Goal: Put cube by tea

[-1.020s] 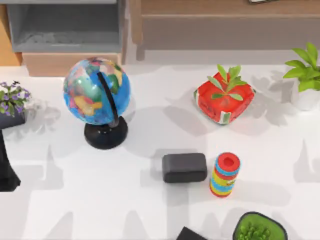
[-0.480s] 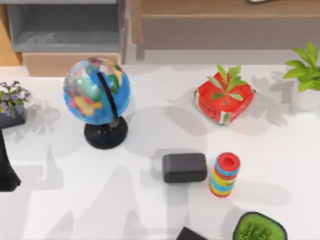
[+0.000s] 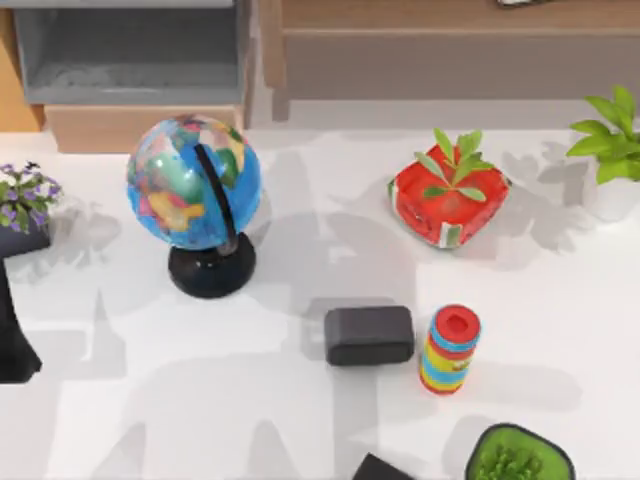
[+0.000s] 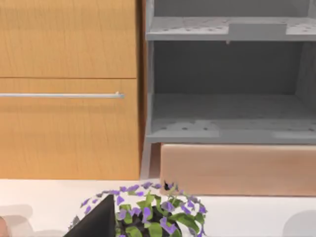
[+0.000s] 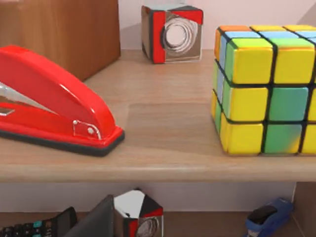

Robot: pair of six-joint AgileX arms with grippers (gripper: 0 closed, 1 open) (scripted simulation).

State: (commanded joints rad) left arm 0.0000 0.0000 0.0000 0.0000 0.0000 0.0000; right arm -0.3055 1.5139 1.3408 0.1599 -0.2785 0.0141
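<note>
Up on a wooden shelf (image 5: pixel 163 138), in the right wrist view, sits the cube (image 5: pixel 266 89), its faces showing yellow, green, blue and orange tiles. It stands upright, well apart from a red stapler (image 5: pixel 54 98) on the same board. A small box (image 5: pixel 171 33) with a red side and a ring printed on it stands behind them against the wall. Below the board are a 2nd such box (image 5: pixel 138 212), a calculator (image 5: pixel 34 227) and a blue item (image 5: pixel 269 217) too low to make out. The right gripper (image 5: pixel 94 222) shows as a dark wedge in front of this shelf; I cannot tell whether it is open or closed.

Down on the white table (image 3: pixel 560 300), the red tea box (image 3: pixel 447 205) with green leaves on top lies right of centre. A black block (image 3: pixel 368 334) rests nearer the front, just beside a striped can (image 3: pixel 450 350). The globe (image 3: pixel 193 185) stands left of centre on its black base. 1 green plant (image 3: pixel 612 150) is at the right edge, and a green pot (image 3: pixel 518 455) is at the front.

The left gripper (image 4: pixel 94 224) is a dark wedge in front of the purple flowers (image 4: pixel 148 212) at the table's left edge, facing an orange cabinet (image 4: pixel 69 98) and grey shelves (image 4: pixel 227 128). Its state cannot be told either.
</note>
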